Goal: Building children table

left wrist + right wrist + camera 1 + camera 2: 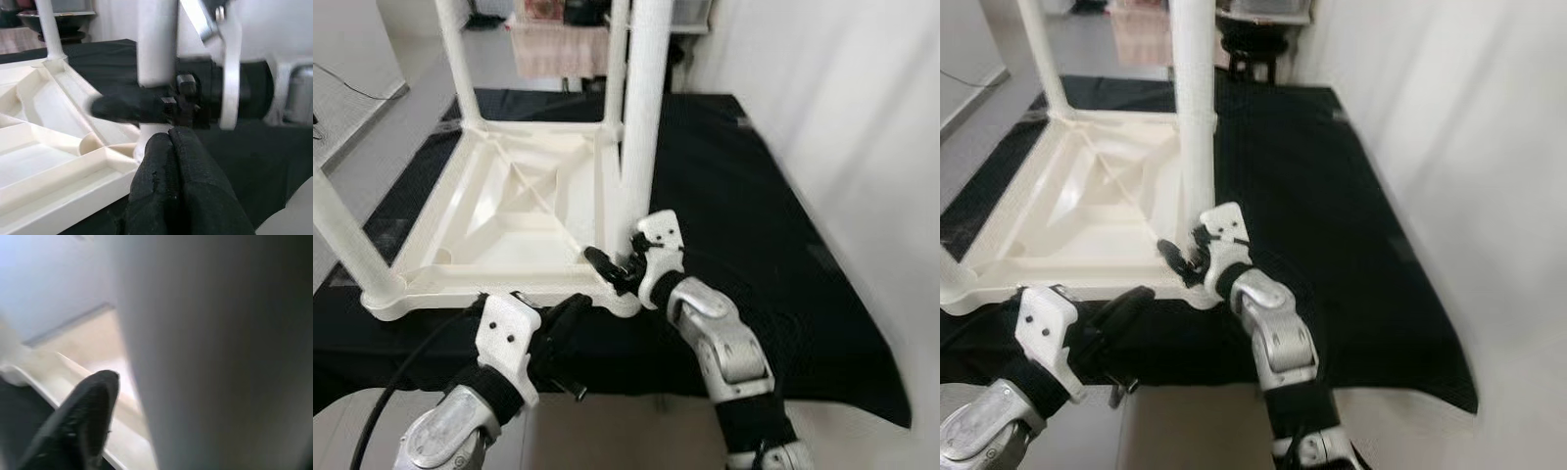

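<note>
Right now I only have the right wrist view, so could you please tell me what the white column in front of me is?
Observer: It is a table leg, upright in the near right corner of the upturned white table. The right gripper is at its base.
Operator: Thank you. How many legs are fitted?
Observer: Four stand upright, one at each corner.
Operator: Where is the left gripper?
Observer: The left gripper is low by the table's near edge, jaws shut and empty, over the black cloth.

I see the table (509,211) upside down on the cloth (754,225), legs up; right gripper (612,266) at its near right leg (641,108), left gripper (570,315) before the near edge.
</note>
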Available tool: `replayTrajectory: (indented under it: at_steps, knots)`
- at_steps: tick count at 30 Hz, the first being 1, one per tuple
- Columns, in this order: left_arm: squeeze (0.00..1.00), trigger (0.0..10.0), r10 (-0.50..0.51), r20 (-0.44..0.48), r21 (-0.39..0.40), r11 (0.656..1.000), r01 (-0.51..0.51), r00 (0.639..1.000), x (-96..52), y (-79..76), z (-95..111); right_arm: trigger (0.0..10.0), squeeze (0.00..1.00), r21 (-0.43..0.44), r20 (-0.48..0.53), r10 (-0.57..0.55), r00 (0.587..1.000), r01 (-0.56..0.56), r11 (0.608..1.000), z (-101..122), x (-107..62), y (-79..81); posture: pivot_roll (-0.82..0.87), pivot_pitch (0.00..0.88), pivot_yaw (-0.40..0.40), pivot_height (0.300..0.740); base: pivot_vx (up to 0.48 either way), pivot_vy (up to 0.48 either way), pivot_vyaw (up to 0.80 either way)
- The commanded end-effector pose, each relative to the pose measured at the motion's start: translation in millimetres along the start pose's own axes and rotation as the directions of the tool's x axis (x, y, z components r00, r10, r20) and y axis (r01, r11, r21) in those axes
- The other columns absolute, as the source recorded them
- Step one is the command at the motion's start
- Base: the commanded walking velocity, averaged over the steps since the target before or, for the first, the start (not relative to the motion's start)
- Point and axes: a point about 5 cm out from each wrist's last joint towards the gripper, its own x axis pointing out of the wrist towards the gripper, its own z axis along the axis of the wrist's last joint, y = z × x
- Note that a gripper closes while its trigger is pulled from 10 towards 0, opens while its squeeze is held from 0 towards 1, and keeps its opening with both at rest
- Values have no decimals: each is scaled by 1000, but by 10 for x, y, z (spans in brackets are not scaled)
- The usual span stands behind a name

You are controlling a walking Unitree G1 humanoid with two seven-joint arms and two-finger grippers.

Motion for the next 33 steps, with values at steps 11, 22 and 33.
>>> replayTrajectory:
  at_steps: [11, 22, 33]
  knots:
    - [0, 10000, -3, -8, -11, 1000, 3, 1000, -2, -25, -24, 10000, 0, -109, -112, 553, 825, -564, 819, 330, -30, -345, 47, 80, -83, 740, 0, 0, 0]
    - [0, 10000, -5, -12, -15, 1000, 5, 1000, -19, -41, -23, 0, 0, -36, -89, 650, 755, -655, 755, 408, -43, -444, 52, 85, -83, 740, 0, 0, 0]
    - [0, 10000, -8, -10, -19, 1000, 7, 1000, -27, -60, -13, 0, 0, -88, -89, 499, 862, -506, 858, 292, -201, -543, 36, 90, -79, 740, 0, 0, 0]
